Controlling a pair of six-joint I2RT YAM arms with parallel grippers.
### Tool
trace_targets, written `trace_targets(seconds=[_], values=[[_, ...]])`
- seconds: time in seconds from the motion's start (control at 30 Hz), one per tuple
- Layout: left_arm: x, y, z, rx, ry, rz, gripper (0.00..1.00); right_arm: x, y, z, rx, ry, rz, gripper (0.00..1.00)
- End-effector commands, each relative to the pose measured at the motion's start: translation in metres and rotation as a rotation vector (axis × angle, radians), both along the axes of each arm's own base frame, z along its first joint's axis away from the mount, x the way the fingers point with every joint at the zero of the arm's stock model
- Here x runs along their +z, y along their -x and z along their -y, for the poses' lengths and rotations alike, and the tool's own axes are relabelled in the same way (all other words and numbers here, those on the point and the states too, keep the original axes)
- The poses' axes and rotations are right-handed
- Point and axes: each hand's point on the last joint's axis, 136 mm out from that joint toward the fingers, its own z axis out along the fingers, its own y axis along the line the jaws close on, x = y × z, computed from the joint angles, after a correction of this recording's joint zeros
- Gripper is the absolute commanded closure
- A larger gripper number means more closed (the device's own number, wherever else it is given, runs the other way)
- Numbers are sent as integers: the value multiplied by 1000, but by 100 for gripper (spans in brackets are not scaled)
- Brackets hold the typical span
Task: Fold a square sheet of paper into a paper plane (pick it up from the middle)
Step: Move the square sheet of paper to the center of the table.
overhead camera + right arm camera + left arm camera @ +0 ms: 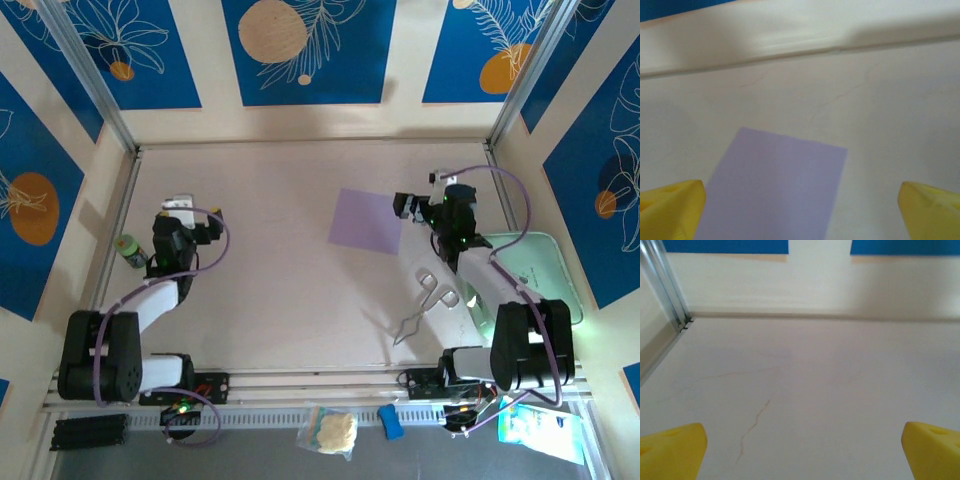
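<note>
A pale table [280, 290] sits boxed in by cream walls with blue floral panels [300, 50]. The square sheet of paper [367, 221] lies flat right of centre, unfolded. The right gripper [406, 207] hangs at its right edge with jaws spread wide and nothing between them. The left gripper [208, 229] is well apart on the far left, equally wide and empty.

The risk is the paper itself: thin and flush with the surface, it gives the fingers no lip. A descent at the edge instead of the middle would likely skid the sheet away or crumple a corner. A pinch that is too shallow may close on nothing.

The overhead view gives the sheet's whole outline, both arms and the mint-green tray [540, 262] beside the right arm. The right wrist camera shows the sheet's far edge and crease-free surface between its yellow fingertips [671, 209]. The left wrist camera shows bare, hairline-cracked tabletop ahead of its own fingers [671, 454].
</note>
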Motion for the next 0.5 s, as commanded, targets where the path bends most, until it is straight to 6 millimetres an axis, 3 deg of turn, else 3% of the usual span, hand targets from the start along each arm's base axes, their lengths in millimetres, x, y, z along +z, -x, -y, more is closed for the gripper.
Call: trace_targets(seconds=[0.0, 0.07, 0.17, 0.47], values=[[21, 4, 4, 54, 242, -55, 1, -6, 29, -34, 64, -152, -261, 1], [30, 5, 18, 12, 350, -115, 1, -1, 34, -61, 145, -214, -324, 1], [37, 4, 37, -68, 455, -154, 0, -8, 32, -77, 125, -293, -409, 1], [18, 1, 61, -161, 575, -228, 1, -72, -4, -90, 16, -366, -659, 0]])
